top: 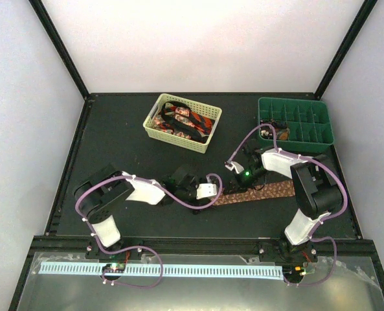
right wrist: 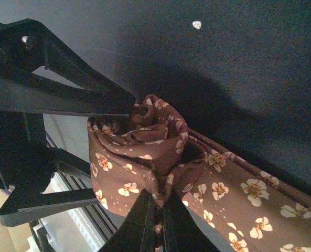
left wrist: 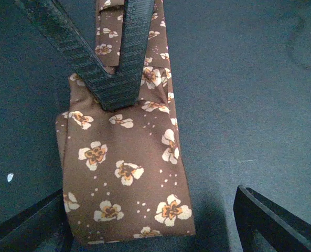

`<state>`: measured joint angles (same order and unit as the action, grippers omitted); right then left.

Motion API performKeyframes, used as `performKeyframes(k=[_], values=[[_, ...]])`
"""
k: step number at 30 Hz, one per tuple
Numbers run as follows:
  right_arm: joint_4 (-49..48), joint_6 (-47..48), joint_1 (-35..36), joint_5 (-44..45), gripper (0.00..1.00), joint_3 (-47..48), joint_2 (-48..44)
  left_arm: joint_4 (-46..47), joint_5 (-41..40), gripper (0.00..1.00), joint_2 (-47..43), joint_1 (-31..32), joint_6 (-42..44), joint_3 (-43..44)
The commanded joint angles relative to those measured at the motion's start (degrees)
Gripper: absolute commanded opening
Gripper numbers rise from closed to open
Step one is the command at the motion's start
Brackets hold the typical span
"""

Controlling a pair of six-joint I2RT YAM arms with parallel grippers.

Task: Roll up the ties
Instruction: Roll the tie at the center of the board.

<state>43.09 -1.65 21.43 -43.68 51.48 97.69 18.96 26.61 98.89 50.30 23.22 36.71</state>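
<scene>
Pinching the rolled end of the brown floral tie [right wrist: 145,152]: right gripper [right wrist: 156,202], jaws closed on the fabric. Straddling the same roll, jaws wide, holding nothing: left gripper [left wrist: 145,215]. Tie lies nearward and right of the yellow lattice basket [top: 175,139], its unrolled length running rightward, away from the basket.

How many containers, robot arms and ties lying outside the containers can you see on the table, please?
Containers: 2, the yellow basket and the green divided tray
Robot arms: 2, the left arm and the right arm
Ties outside the containers: 1, the brown flowered tie
Total: 5
The red-and-black ties tangled in the basket cannot be counted.
</scene>
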Motion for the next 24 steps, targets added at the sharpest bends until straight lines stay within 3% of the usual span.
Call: performKeyframes(k=[1,6,10,17,24], values=[[-0.29,0.96,0.29,1.68,0.02,-0.19,0.54,2.84,1.38,0.84,2.11,-0.38,-0.23,0.82],[-0.69,1.69,0.38,0.8,0.01,0.02,1.52,5.56,1.12,0.87,6.5,0.81,-2.35,2.65],[-0.94,2.06,0.33,0.39,0.02,0.2,1.23,5.24,-1.12,0.84,10.01,1.6,-3.62,5.58],[-1.09,4.14,0.33,-1.97,0.02,0.99,1.36,-3.78,-7.12,0.52,11.62,-0.75,-3.9,8.34],[-1.67,7.03,0.28,-0.94,0.02,7.37,7.32,-4.59,-6.87,0.43,9.38,-4.38,0.8,6.69]])
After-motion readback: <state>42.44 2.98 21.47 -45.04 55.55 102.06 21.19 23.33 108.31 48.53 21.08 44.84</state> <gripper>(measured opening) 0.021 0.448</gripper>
